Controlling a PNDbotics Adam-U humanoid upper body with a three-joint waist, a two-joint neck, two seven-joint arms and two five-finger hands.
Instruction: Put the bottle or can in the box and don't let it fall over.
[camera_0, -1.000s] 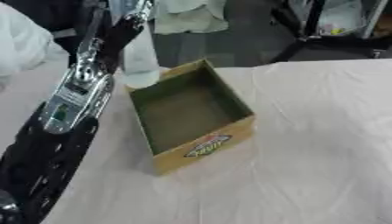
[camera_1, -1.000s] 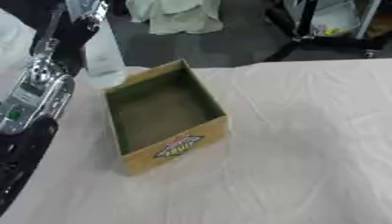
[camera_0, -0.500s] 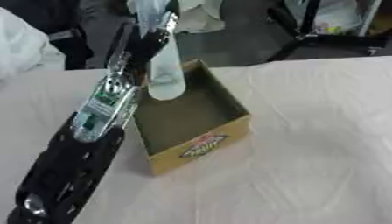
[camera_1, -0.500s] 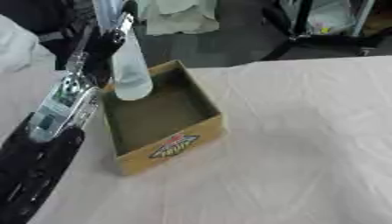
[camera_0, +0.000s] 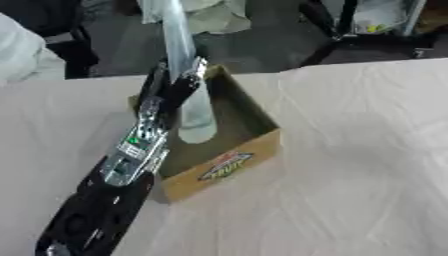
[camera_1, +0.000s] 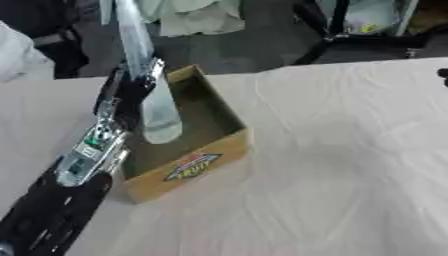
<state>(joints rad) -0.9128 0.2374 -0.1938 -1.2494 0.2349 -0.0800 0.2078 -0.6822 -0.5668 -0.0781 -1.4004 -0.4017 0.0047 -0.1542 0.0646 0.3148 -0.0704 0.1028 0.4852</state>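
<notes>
Placing step: left hand (camera_0: 168, 92), fingers wrapped round clear bottle (camera_0: 185, 75), holds it over box (camera_0: 229, 160) on bench. Next: lower upright, then let go.

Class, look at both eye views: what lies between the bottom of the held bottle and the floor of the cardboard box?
Nothing: in the left eye view the clear bottle, held by the left hand, hangs over the cardboard box.
</notes>
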